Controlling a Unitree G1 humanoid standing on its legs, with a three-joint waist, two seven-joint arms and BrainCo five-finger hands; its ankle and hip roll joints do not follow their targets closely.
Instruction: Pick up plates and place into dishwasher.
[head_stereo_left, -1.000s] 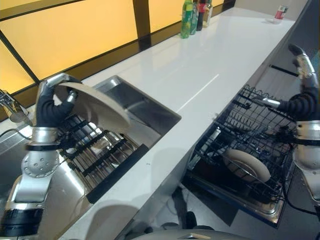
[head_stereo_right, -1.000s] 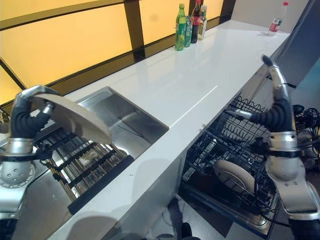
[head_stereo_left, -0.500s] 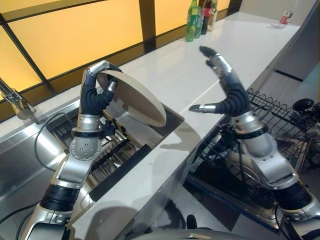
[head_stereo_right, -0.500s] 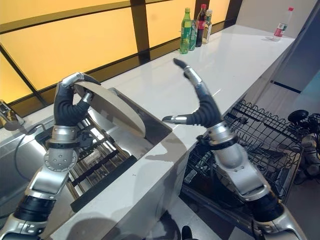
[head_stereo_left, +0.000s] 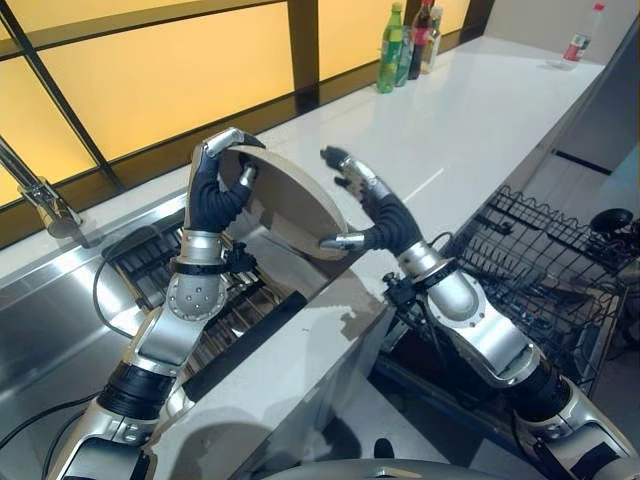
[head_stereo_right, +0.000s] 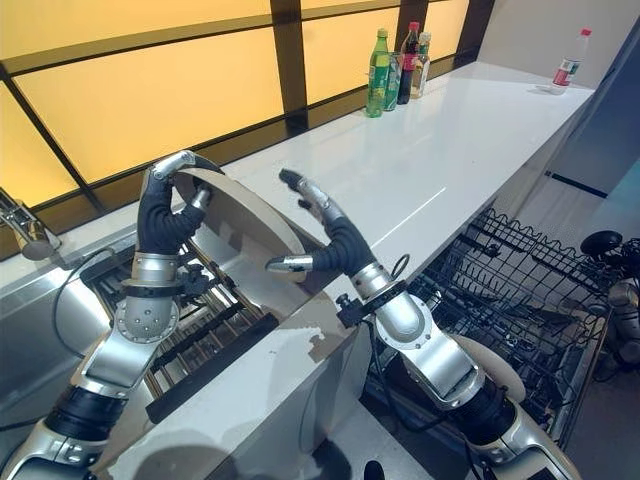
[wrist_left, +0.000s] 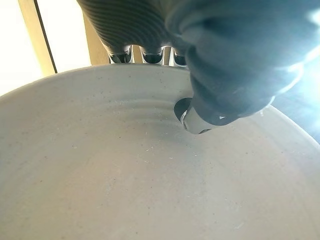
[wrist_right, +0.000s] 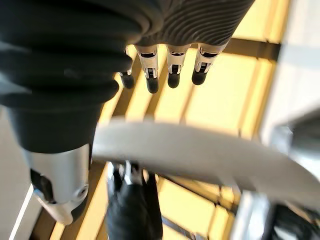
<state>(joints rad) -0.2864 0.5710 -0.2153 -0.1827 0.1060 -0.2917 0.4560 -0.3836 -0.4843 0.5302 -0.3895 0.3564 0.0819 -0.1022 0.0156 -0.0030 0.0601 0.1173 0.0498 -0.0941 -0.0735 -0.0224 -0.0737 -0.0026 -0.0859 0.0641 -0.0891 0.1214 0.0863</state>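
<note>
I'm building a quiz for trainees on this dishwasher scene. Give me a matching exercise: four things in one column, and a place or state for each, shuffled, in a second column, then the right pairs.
Things:
1. left hand
2. right hand
3. bottles
4. second plate

Places or states:
A. standing at the far end of the white counter, by the yellow wall
B. open, fingers spread beside the held plate
C. resting in the dishwasher rack
D. curled round the rim of the plate held up above the sink

Pairs: 1-D, 2-B, 3-A, 4-C
</note>
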